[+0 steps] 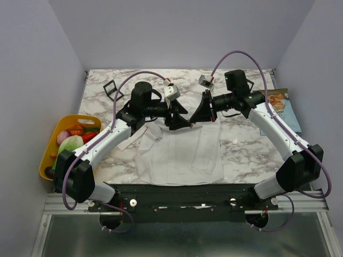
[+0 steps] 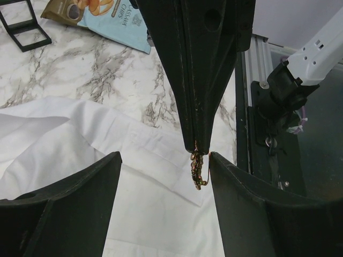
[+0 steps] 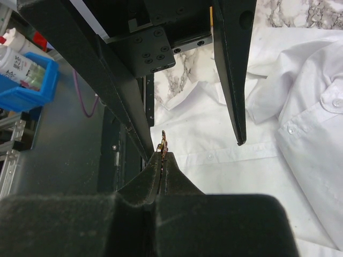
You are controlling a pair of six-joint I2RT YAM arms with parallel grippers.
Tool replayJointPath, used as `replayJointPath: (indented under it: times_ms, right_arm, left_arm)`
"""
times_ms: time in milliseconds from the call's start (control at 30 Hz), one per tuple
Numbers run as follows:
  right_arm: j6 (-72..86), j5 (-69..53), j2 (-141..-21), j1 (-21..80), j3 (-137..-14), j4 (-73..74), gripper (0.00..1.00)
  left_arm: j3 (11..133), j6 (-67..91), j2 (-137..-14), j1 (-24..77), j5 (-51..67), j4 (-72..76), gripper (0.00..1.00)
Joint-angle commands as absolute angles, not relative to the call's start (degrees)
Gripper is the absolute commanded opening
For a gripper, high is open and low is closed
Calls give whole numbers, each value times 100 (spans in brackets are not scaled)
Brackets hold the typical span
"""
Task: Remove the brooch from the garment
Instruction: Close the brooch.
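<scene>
The white shirt [image 1: 179,152] lies spread on the marble table, and also shows in the left wrist view [image 2: 80,139] and the right wrist view [image 3: 300,139]. My right gripper [image 1: 194,122] is shut on the small brooch [image 3: 163,143], which sticks out of its tips, held in the air above the shirt. In the left wrist view the brooch [image 2: 197,170] hangs edge-on, brownish, from the right gripper's shut tips. My left gripper [image 2: 165,160] is open, its fingers [image 2: 236,203] on either side of the brooch, the right-hand one very close to it.
A yellow basket [image 1: 49,160] of toy vegetables sits at the table's left edge. A black wire stand [image 1: 111,89] is at the back left. A chips bag [image 1: 281,101] lies at the right edge. A blue bin [image 3: 32,80] stands off the table.
</scene>
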State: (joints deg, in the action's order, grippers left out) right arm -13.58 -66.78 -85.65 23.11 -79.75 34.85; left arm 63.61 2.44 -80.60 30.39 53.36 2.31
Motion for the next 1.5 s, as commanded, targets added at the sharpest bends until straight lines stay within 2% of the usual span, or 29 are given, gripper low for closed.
replayJointPath:
  times_ms: [0,1467]
  right_arm:
    - [-1380,-6935,-8464,2285,-7928,3551,0]
    - [-1327,-6908,-8552,2285,-7919,3533,1]
  left_arm:
    - [6293,184,-8112,3006,4957,299,75]
    - [6328,123,-8271,3032,4702,229,76]
